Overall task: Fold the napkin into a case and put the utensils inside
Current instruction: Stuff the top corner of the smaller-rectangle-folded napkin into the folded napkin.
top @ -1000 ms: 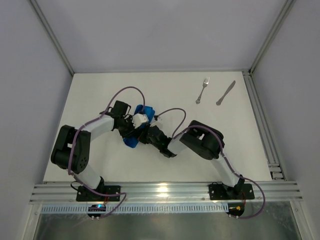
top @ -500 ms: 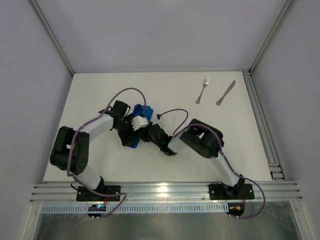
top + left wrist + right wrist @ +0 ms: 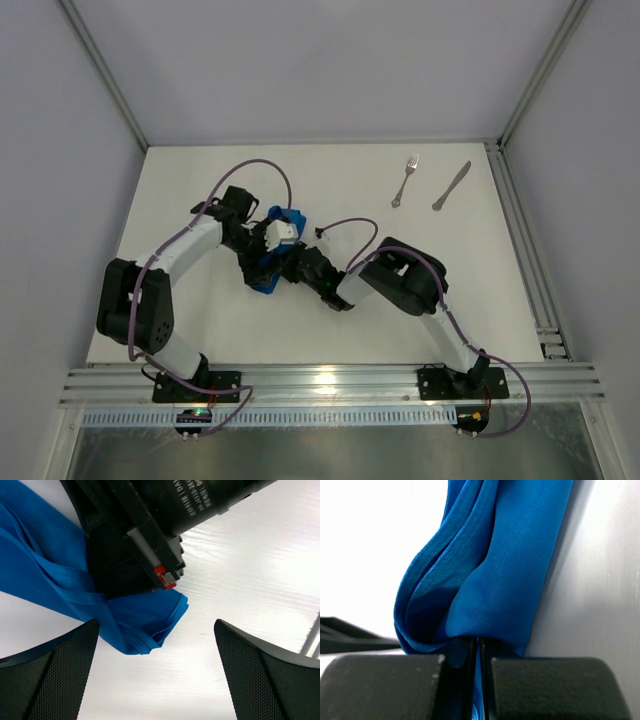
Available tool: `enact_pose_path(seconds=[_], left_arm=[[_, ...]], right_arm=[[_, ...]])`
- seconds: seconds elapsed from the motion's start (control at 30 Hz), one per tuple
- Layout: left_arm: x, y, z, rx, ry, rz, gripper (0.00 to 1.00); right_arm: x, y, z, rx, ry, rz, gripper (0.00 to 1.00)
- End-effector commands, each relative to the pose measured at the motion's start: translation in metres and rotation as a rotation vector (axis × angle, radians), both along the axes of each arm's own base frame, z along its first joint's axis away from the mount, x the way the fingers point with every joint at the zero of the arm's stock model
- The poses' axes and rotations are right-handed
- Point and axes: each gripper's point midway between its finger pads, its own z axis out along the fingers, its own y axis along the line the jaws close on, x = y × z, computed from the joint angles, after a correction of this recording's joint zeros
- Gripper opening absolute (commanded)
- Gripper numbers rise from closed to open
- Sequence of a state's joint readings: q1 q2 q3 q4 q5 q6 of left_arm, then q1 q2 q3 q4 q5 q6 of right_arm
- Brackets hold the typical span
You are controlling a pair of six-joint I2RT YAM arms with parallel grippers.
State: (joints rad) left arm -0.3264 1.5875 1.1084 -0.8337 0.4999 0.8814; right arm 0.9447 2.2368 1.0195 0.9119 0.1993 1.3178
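Right wrist view: the right arm's jaws are pinched shut on a bunched fold of the bright blue napkin (image 3: 510,570), its layers billowing away toward 12 o'clock over the white table (image 3: 605,580).

Left wrist view: the left arm's jaws stand wide apart and hold nothing, their mesh-textured pads (image 3: 45,680) at 7 and 5 o'clock of the frame. Beyond them the napkin (image 3: 45,580) lies folded on the table, its rounded corner pointing to 5 o'clock. The black end of the right arm (image 3: 135,540) is clamped on it from 12 o'clock.

Seen from the top external camera, the napkin (image 3: 264,284) is a narrow folded strip left of the table's middle, running from 1 o'clock to 7 o'clock. Its midsection is hidden beneath the two wrists meeting over it. The fork (image 3: 404,181) and knife (image 3: 451,186) lie side by side without touching, well away at the napkin's 2 o'clock near the far right corner, the knife at the fork's 3 o'clock.
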Motion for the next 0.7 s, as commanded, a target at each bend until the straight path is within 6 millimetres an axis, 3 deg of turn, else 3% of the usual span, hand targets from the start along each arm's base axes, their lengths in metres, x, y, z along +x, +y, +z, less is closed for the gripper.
enact_pose_path(seconds=[0.0,0.07,0.13,0.17,0.27,0.4,0.57,0.67], left_arm=[[-0.011,-0.011,0.031,-0.120,0.028,-0.025,0.99],[0.006,-0.010,0.052,-0.237,0.026,0.067,0.99],[0.027,0.006,0.058,-0.250,-0.002,0.170,0.97],[0.041,0.012,0.057,-0.232,-0.036,0.219,0.80],[0.058,0.026,0.043,-0.156,-0.074,0.294,0.45],[0.074,0.037,0.007,-0.059,-0.071,0.337,0.45],[0.070,0.030,-0.022,0.025,-0.089,0.296,0.45],[0.066,0.022,-0.029,0.031,-0.111,0.260,0.45]], right_arm=[[0.006,-0.014,-0.029,-0.075,0.032,-0.038,0.06],[0.004,-0.014,-0.029,-0.074,0.036,-0.036,0.06],[0.005,-0.015,-0.031,-0.074,0.038,-0.040,0.06],[0.004,-0.015,-0.030,-0.071,0.037,-0.039,0.06],[0.004,-0.015,-0.030,-0.073,0.037,-0.037,0.06],[0.005,-0.014,-0.031,-0.076,0.036,-0.034,0.06],[0.005,-0.013,-0.032,-0.078,0.037,-0.032,0.06],[0.005,-0.013,-0.032,-0.084,0.036,-0.031,0.06]])
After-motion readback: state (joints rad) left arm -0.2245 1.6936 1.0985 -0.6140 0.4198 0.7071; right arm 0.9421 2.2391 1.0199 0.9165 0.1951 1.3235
